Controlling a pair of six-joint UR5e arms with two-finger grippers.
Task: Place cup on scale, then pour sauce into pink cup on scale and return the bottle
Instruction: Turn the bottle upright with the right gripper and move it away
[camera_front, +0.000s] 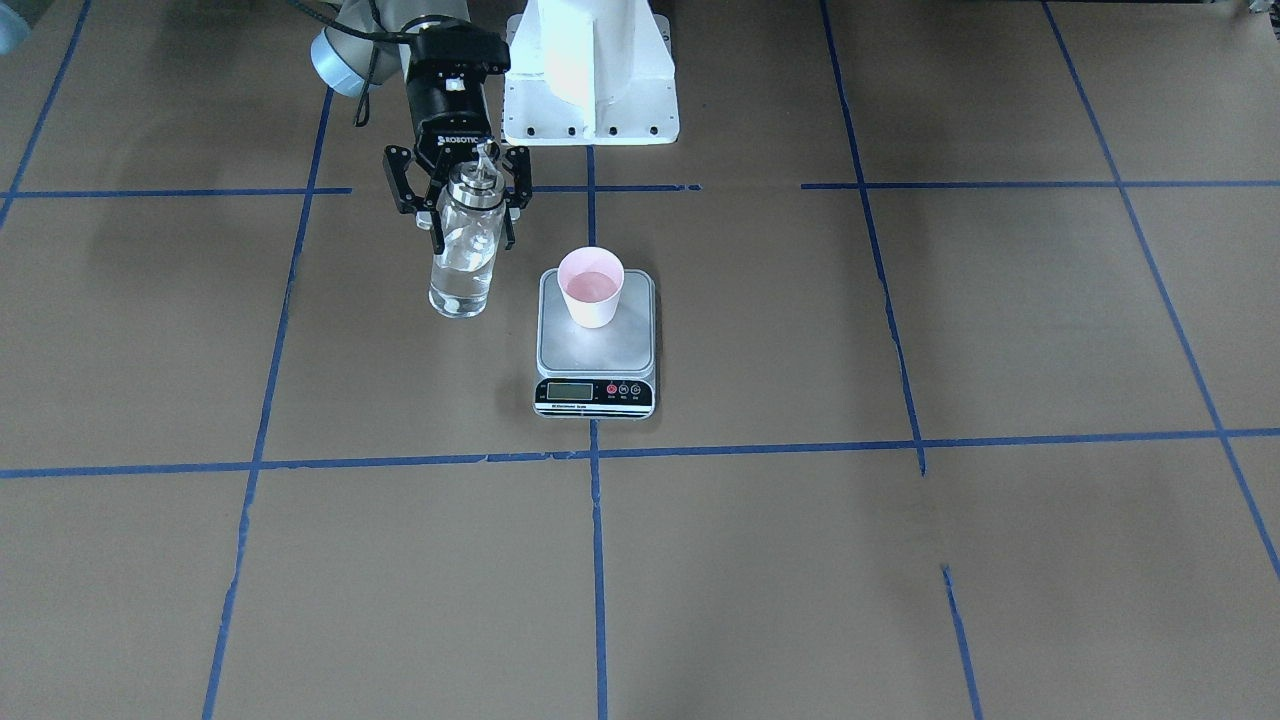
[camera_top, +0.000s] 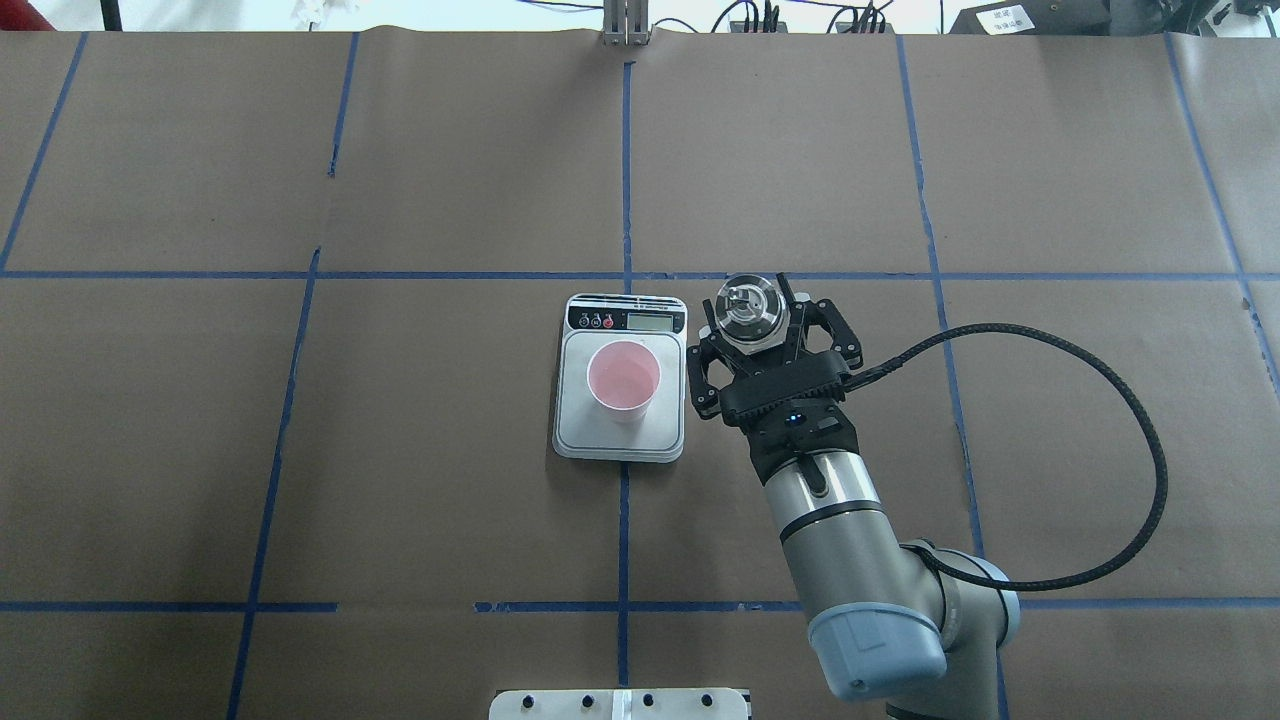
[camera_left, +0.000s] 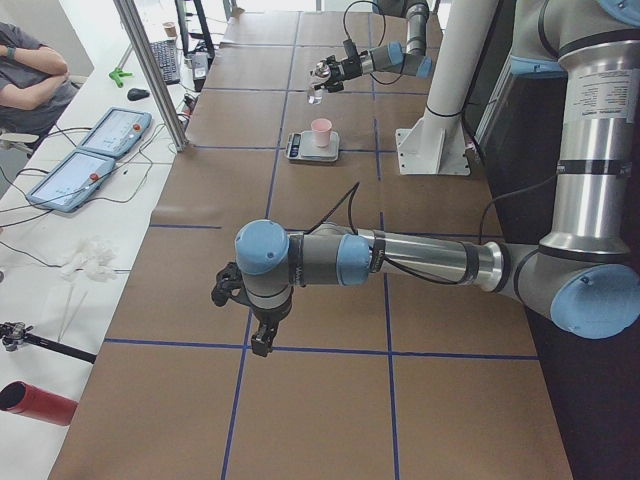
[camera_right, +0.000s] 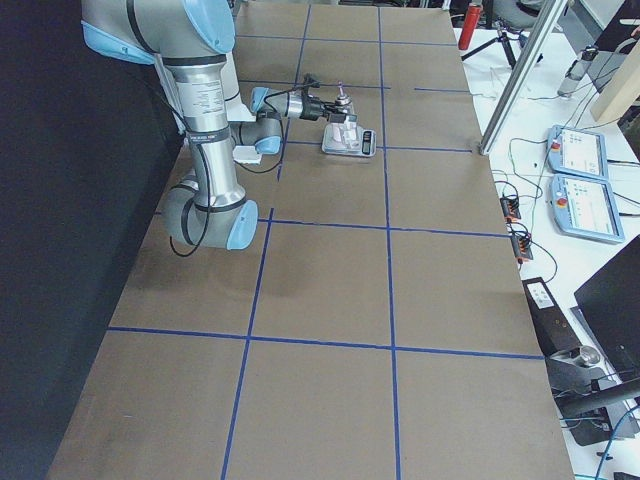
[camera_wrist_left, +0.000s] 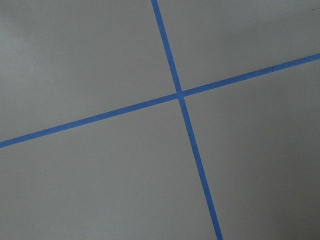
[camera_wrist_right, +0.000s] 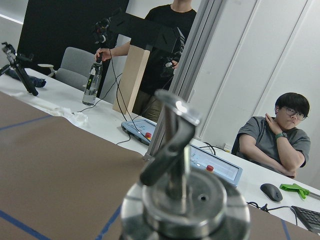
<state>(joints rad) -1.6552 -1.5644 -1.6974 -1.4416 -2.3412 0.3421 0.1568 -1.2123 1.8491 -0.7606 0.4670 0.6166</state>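
Your right arm's black two-finger gripper (camera_front: 473, 238) is clamped on the upright clear glass bottle with a silver spout (camera_front: 462, 278). Just beside it, the small pale-pink tapered cup (camera_front: 591, 288) stands on the flat silver-topped digital scale (camera_front: 597, 352). For the left gripper (camera_left: 245, 318), its fingers are wide apart.

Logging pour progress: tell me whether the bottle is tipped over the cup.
No, the bottle stands upright beside the scale, clear of the cup.
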